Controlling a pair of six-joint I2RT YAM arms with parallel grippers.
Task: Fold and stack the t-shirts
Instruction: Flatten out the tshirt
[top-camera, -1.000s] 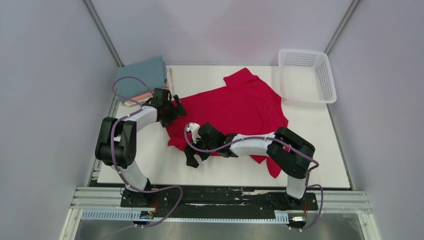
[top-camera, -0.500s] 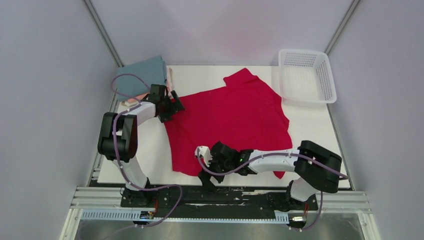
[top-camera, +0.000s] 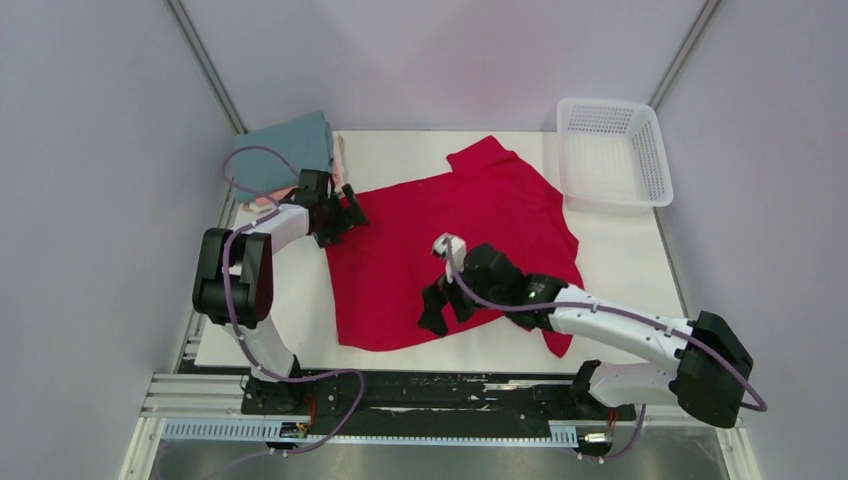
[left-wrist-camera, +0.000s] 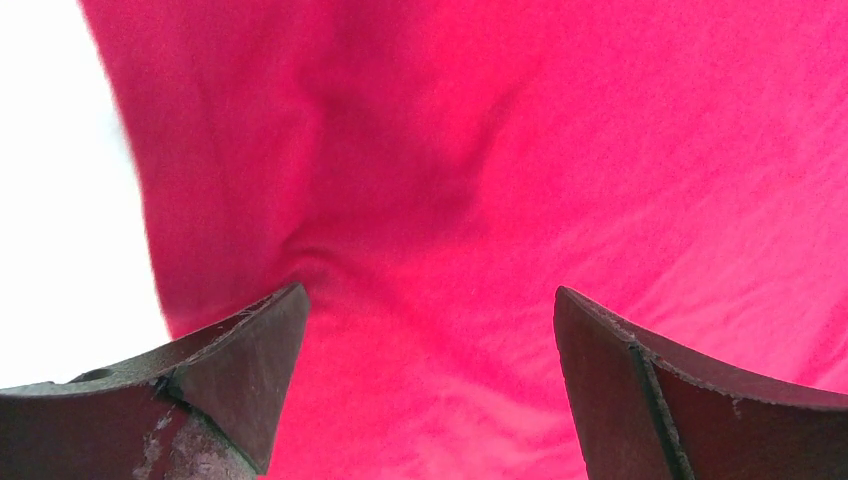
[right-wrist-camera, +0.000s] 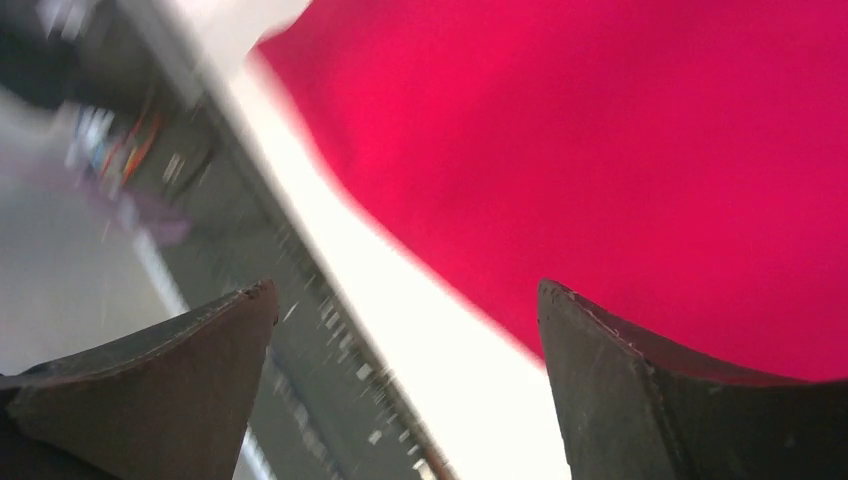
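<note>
The crimson-red t-shirt (top-camera: 460, 235) lies spread flat in the middle of the white table, one sleeve pointing to the back. It fills the left wrist view (left-wrist-camera: 520, 150) and the upper right of the right wrist view (right-wrist-camera: 620, 130). My left gripper (top-camera: 351, 212) is open at the shirt's left edge, its jaws low over the cloth (left-wrist-camera: 430, 295). My right gripper (top-camera: 436, 306) is open and empty above the shirt's near hem (right-wrist-camera: 405, 285). A folded teal-blue shirt (top-camera: 288, 148) tops a stack at the back left, with salmon-pink cloth (top-camera: 283, 194) showing under it.
A white plastic mesh basket (top-camera: 655, 160) stands at the back right corner. The table's near edge and the black arm rail (top-camera: 440, 385) lie just below the shirt's hem. Bare table (top-camera: 275, 315) shows left of the shirt. Grey walls enclose the table.
My right gripper dragged the shirt's near-left part toward the front edge, let go and rose back over the shirt. That part now lies spread flat. My left gripper shifted slightly back.
</note>
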